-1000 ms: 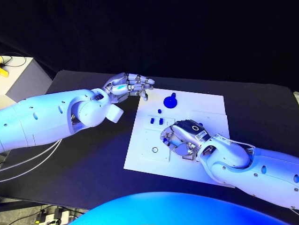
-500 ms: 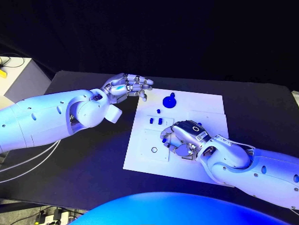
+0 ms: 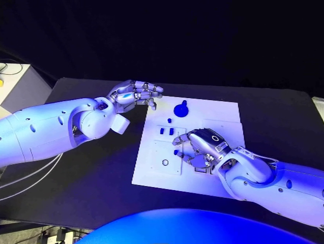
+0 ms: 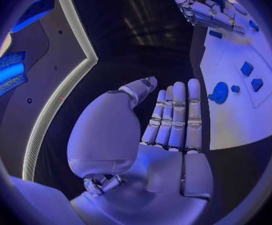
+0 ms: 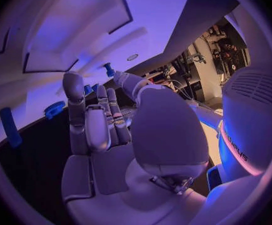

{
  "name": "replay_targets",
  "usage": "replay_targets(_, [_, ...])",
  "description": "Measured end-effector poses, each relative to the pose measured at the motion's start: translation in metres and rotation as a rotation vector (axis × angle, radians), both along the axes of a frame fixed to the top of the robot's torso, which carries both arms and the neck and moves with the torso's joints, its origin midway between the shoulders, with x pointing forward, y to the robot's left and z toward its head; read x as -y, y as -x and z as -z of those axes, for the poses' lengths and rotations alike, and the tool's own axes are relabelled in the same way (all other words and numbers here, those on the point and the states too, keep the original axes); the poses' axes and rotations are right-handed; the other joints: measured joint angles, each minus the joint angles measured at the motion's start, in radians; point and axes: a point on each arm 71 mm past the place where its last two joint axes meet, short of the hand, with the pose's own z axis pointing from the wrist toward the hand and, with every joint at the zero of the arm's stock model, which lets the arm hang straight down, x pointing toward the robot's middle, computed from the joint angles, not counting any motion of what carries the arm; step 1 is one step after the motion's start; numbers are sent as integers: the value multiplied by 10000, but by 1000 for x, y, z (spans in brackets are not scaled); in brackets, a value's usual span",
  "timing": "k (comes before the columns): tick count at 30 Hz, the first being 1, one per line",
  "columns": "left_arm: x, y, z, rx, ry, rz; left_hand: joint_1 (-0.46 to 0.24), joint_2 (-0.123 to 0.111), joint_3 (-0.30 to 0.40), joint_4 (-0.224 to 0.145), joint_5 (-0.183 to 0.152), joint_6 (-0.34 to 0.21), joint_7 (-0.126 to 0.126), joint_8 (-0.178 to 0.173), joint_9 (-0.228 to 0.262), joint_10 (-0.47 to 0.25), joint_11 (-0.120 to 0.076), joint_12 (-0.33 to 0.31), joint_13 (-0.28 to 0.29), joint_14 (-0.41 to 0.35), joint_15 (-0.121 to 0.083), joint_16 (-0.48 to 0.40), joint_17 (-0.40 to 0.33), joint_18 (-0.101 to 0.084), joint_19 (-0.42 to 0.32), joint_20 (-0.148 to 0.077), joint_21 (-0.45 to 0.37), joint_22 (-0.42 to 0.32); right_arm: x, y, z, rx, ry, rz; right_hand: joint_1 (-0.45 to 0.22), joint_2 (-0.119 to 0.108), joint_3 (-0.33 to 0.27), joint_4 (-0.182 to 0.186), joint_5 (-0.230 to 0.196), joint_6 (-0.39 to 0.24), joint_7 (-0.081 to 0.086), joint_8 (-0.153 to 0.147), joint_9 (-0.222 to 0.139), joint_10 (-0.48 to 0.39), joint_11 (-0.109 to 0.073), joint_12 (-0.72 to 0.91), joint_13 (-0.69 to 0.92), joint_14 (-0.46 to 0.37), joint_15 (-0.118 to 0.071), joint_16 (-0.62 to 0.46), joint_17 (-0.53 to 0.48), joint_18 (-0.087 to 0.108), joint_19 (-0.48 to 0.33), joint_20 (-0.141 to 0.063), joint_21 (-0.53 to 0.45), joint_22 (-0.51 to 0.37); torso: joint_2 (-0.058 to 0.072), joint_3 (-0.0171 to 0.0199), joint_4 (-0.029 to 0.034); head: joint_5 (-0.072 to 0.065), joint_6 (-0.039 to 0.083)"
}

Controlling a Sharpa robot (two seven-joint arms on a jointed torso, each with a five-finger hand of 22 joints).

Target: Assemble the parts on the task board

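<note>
Nearest, the right hand (image 3: pixel 198 148) hovers over the white task board (image 3: pixel 224 122) mid-counter, fingers curled over small blue parts (image 3: pixel 166 130); whether it grips one I cannot tell. Beyond, the left hand (image 3: pixel 135 93) hovers empty, fingers loosely curled. Next likely grasping a part.

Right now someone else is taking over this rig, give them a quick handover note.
Left robot hand: holds nothing, fingers loosely curled, above the table by the far left corner of the task board.
Right robot hand: over the board's middle, palm down; whether it holds a part cannot be told.
Parts: round blue part near the board's far edge, two small blue parts just ahead of the right hand.
Done: cannot tell.
Left: these loose parts look unassembled.
</note>
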Motion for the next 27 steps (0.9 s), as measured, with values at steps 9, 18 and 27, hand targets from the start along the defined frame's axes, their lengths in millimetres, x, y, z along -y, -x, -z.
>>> replay_targets(9, [0,-1,1,-10,-15,-18,0,0,0,0,0,0,0,34,1,0,0,-36,-11,0,0,0,-11,0,0,0,-71,-23,35,-15,-37,80,-234,697,138,65,-256,173,0,-271,-3,-195,-104,-58,-28,398,28,0,0,392,636,-1,572,-21,791,965,-19,-7,-8,-240,0])
replay_targets(18, [1,-2,1,-13,-11,-3,0,0,0,0,0,0,0,34,1,0,0,-36,-10,0,0,0,-11,1,0,0,-71,-22,90,-43,-61,-374,739,1619,190,43,-256,173,0,-229,-45,-195,-115,167,-90,560,28,39,-40,660,1137,-1,950,-54,1368,1655,-45,-27,-33,-491,0])
replay_targets(27, [1,-2,1,-15,-17,-17,0,0,0,0,0,0,0,34,2,0,0,-36,-10,0,0,0,-10,0,0,0,-71,-22,114,-57,-54,-833,1836,1932,189,-40,-582,392,-291,-194,-80,-235,-162,45,-99,560,5,39,-40,699,1149,-1,952,-55,1327,1589,-37,-24,-29,-597,0])
